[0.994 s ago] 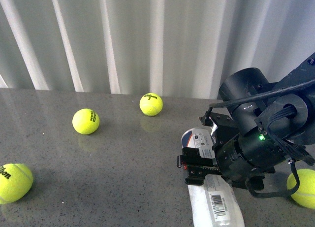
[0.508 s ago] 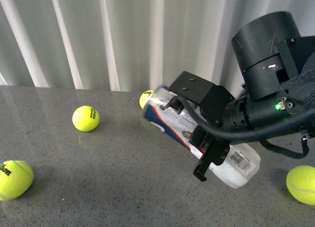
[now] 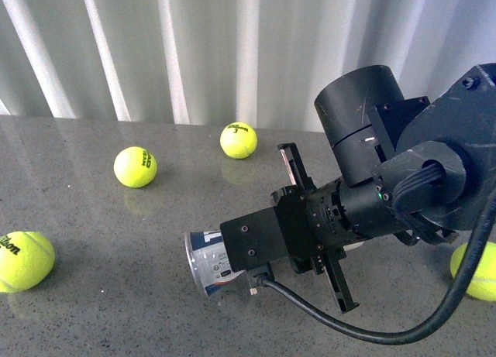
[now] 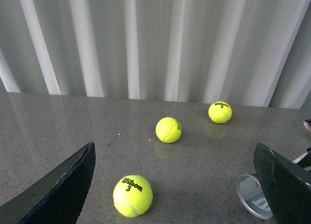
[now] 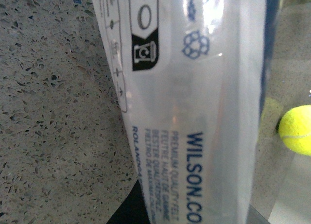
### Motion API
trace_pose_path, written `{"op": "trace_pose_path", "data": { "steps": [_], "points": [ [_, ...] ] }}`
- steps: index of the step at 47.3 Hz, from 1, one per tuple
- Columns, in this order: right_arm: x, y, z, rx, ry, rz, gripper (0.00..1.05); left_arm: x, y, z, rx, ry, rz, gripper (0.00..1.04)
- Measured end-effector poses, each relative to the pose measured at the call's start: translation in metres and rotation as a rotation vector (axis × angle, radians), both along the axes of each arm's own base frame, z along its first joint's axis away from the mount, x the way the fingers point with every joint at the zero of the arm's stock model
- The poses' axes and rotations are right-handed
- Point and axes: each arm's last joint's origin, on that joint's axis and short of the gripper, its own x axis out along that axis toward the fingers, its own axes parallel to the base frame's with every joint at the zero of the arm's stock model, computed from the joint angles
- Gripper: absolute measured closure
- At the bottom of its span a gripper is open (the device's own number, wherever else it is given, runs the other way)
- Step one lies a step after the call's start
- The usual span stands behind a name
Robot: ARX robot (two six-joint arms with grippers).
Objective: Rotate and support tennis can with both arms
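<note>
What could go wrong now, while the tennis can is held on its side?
Only the right gripper holds the tennis can; the left gripper is open and apart from it, so the smooth plastic might slip or swing. The can's rim is close to the table and might scrape it.

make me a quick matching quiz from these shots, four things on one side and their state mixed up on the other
Things:
1. tennis can
2. left gripper
3. right gripper
4. tennis ball by the curtain

States:
a. open, nothing between its fingers
b. resting loose, nothing touching it
c. horizontal, metal-rimmed end showing
d. clamped around the can's body

Pairs: 1-c, 2-a, 3-d, 4-b
</note>
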Motion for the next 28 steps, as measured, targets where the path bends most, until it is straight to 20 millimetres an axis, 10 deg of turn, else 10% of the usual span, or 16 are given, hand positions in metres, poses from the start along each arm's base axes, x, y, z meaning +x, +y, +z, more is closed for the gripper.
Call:
{"op": "trace_pose_path", "data": {
  "steps": [11,28],
  "points": [
    [0.007,-0.001,-0.012,-0.001,0.004,-0.027,0.91,0.000,0.000,0.000,0.000,0.000,0.000,0.07],
    [-0.006,-0.008,-0.015,0.107,0.128,-0.138,0.22,0.000,0.000,0.000,0.000,0.000,0.000,0.07]
  ]
}}
